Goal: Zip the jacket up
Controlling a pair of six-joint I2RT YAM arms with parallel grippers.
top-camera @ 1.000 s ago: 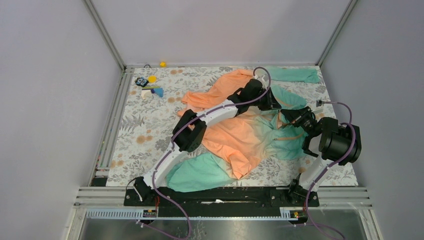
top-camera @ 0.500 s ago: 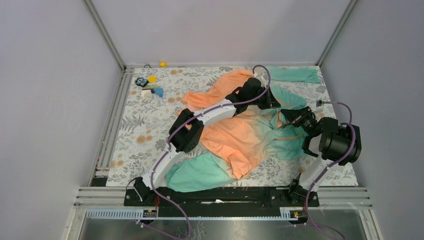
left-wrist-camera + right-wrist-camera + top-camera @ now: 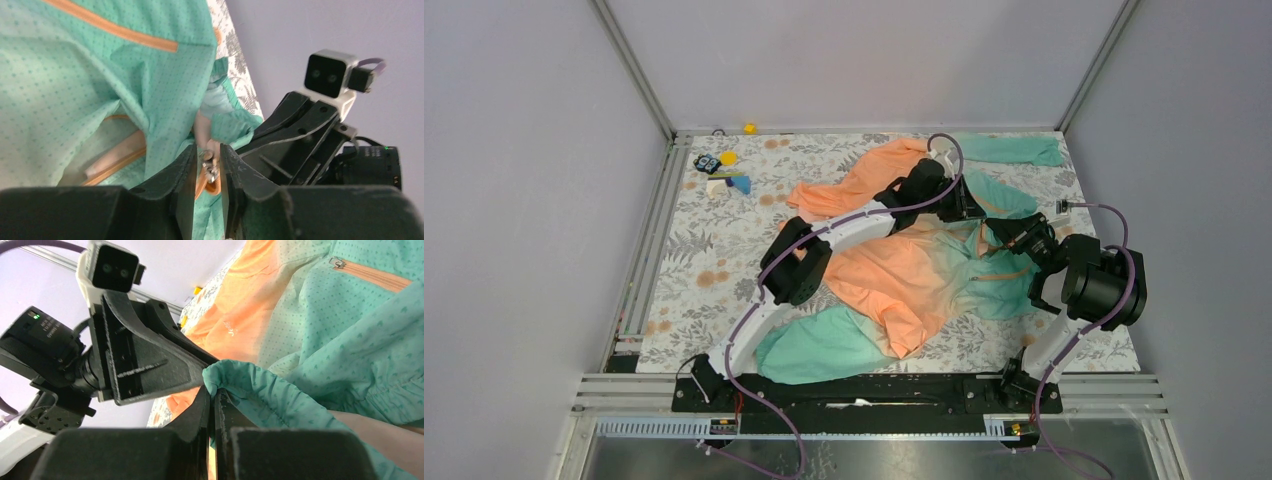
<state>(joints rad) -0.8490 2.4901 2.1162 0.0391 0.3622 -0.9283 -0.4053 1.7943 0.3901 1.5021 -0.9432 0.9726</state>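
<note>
One pinch held the jacket (image 3: 904,275): left gripper (image 3: 208,156) slightly open at its zipper pull (image 3: 210,169), right gripper (image 3: 213,396) clamping the teal hem (image 3: 260,385).

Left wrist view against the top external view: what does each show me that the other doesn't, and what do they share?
Only the left wrist view shows the small metal zipper pull, between the parted fingers of the left hand. Only the top external view shows the whole thin orange-to-mint jacket spread on the floral table cover, plus small toys near the far left corner. Both show the jacket's mint hem area and the right hand close beside the left one.
</note>
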